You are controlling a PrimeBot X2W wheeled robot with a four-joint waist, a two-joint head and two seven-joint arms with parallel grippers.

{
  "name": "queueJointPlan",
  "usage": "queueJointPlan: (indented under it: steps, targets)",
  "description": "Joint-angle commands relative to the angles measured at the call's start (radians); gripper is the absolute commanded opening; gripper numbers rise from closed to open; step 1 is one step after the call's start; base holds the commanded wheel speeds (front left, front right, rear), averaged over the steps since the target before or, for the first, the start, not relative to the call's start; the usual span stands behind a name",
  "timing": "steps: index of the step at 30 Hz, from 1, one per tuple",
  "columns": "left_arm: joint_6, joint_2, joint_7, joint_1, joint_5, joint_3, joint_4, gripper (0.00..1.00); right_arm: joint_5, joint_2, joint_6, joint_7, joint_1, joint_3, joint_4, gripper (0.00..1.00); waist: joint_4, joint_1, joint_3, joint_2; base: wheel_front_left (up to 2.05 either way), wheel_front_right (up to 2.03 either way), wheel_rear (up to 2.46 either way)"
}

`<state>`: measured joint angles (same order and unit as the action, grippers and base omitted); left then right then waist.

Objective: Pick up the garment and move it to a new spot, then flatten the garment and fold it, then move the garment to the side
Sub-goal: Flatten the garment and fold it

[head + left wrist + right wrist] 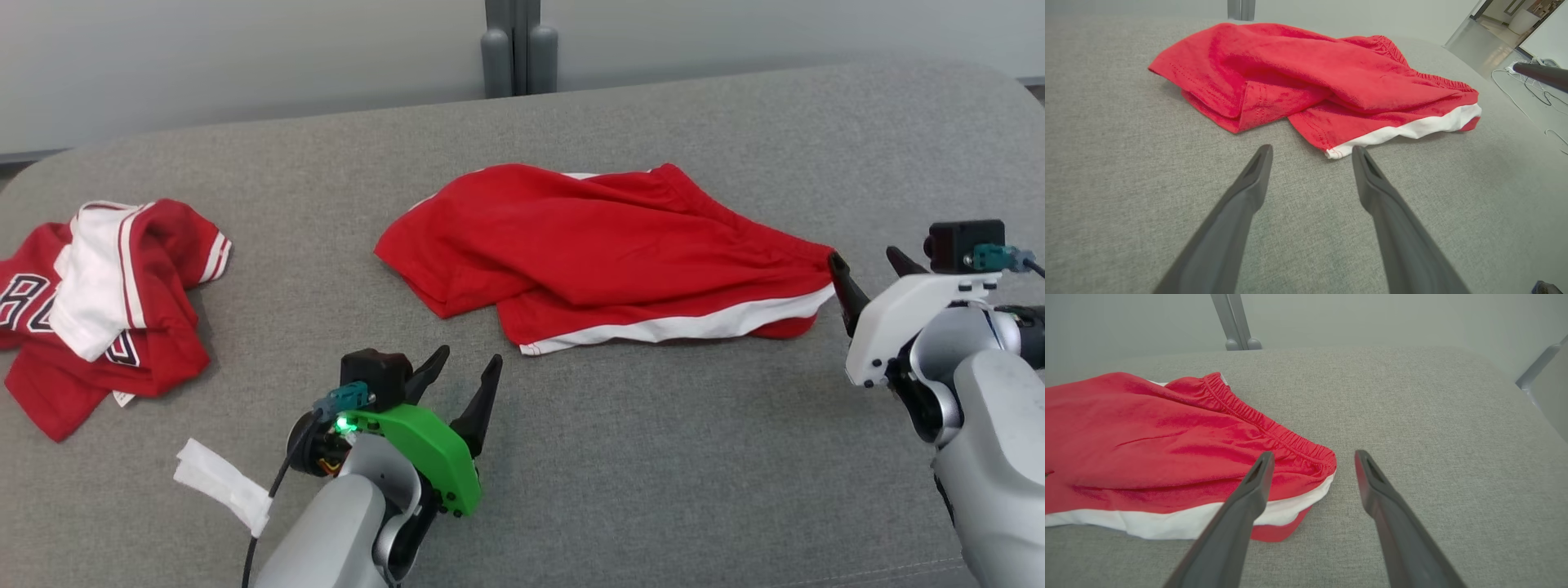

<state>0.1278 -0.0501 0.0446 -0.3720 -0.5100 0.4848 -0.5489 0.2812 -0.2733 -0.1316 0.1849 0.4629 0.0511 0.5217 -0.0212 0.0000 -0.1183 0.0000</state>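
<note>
Here, both pairs of dark fingers are standing apart and holding nothing. The left gripper point(471, 356), on its green mount, is hovering low over the grey padded surface point(653, 490). It is pointing at the near hem corner point(1337, 152) of the red shorts point(604, 245), close but not touching. The right gripper point(864, 256) is sitting at the shorts' right end, one finger crossing the elastic waistband point(1274, 430); whether it is touching the cloth is hard to judge from this angle.

The shorts are lying rumpled at the middle of the surface, folded over themselves, with a white stripe point(694, 327) running along the near edge.

Flattening looks like the step in hand. Each gripper should probably be pinching a single layer at its own corner, then drawing outward and low so the folded-over cloth is opening out rather than dragging.

Well apart at the far left, a red and white jersey point(106, 302) is lying crumpled. Dark outlined letters are showing on it, but folds are hiding too much to read a word. A white tape tag is fixed to the left arm's cable.
</note>
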Motion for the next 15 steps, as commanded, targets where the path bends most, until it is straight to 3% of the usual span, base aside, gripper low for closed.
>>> queueJointPlan:
  steps: [1, 10, 15]
  targets:
    - [0.004, -0.004, -0.012, -0.04, -0.033, 0.016, -0.02, 1.0, 0.018, -0.008, 0.001, 0.002, 0.042, 0.018, 0.034, 1.0, -0.012, 0.0, -0.082, 0.0, 0.0, 0.0, 0.0]
    - [-0.003, -0.002, -0.04, -0.187, -0.198, 0.137, -0.108, 1.0, 0.055, -0.03, 0.002, 0.011, 0.259, 0.154, 0.252, 1.0, -0.035, 0.0, -0.183, 0.0, 0.0, 0.0, 0.0]
    - [-0.043, -0.003, -0.052, -0.231, -0.292, 0.206, -0.123, 1.0, 0.094, -0.022, 0.002, 0.016, 0.324, 0.2, 0.338, 1.0, -0.04, 0.0, -0.211, 0.0, 0.0, 0.0, 0.0]
